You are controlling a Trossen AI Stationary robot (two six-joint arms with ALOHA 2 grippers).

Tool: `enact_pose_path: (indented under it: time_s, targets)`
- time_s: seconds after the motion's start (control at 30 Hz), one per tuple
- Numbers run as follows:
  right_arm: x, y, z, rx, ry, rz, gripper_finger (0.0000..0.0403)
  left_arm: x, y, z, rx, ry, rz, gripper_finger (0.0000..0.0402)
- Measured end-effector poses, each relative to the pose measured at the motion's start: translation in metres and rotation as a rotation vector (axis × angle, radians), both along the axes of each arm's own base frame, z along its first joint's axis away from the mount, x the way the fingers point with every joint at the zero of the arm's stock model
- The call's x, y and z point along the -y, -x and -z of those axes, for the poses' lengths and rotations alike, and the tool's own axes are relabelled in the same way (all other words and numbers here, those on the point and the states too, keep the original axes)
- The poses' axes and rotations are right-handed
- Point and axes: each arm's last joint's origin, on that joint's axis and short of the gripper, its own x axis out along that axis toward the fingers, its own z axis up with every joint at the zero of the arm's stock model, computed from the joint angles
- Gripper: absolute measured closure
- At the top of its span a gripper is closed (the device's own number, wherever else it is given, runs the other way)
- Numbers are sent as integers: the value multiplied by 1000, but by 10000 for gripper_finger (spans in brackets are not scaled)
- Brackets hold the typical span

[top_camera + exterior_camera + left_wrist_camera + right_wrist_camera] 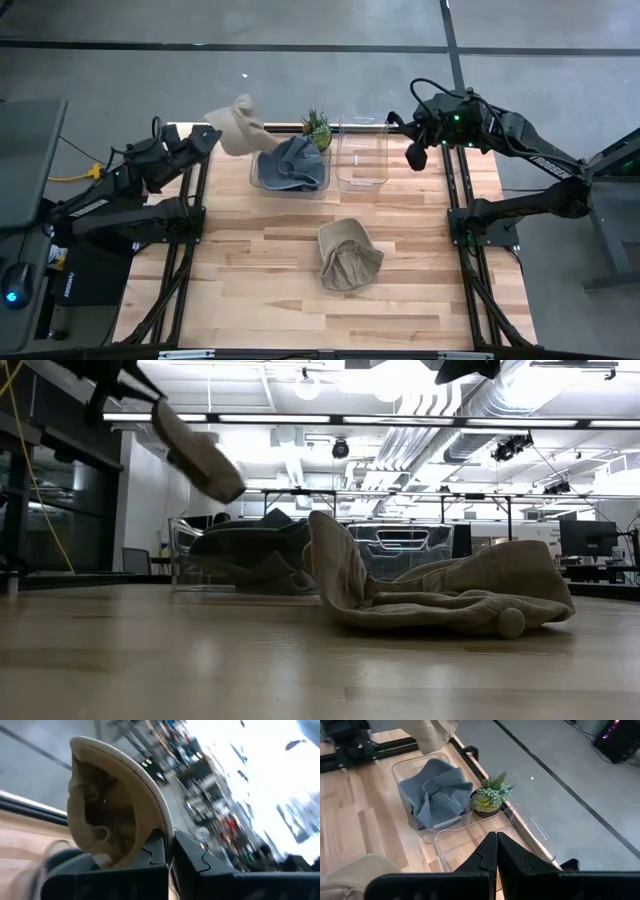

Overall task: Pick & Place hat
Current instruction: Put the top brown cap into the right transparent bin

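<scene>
A beige hat [238, 125] hangs in the air over the table's far left, beside the clear bin [255, 178] that holds a grey-blue hat [290, 165]. My left gripper [212, 141] is shut on the beige hat [105, 805]. A second tan hat [348, 256] lies crumpled on the table's middle, resting on its brim and crown. My right gripper [415, 155] hovers shut and empty at the far right, beside an empty clear bin [362, 160]. My left gripper pinches the beige hat's brim edge [164, 831] between its two fingers [150, 857]. The fingers come about level from the table's left side. The hat is lifted clear of table and bin and stands out tilted beyond the fingertips, its hollow inside facing the wrist camera.
A small potted succulent [317, 127] stands at the far edge between the two bins. The arms' black frames [185, 215] run along the left and right sides of the wooden table. Bare wood lies in front of the tan hat [440, 595].
</scene>
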Motion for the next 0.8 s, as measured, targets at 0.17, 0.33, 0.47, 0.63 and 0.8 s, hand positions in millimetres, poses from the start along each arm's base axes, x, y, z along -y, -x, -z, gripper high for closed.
enact_pose_path:
  time_s: [0.17, 0.33, 0.47, 0.63, 0.8]
  targets:
    - [-2, -2, -1, 6, 4, -98, 400, 2, -2, -8, -7, -34, 97, 401]
    - [-2, -14, -2, 64, -11, -273, 393, 1, -11, -9, -30, -59, 197, 402]
    - [3, -30, 3, 73, -33, -330, 383, -2, -20, -7, -55, -45, 217, 402]
    - [11, -50, 13, 58, -53, -338, 363, -3, -29, -7, -54, -41, 272, 402]
    - [16, -65, 22, 54, -83, -372, 344, -4, -31, -7, -52, -39, 290, 402]
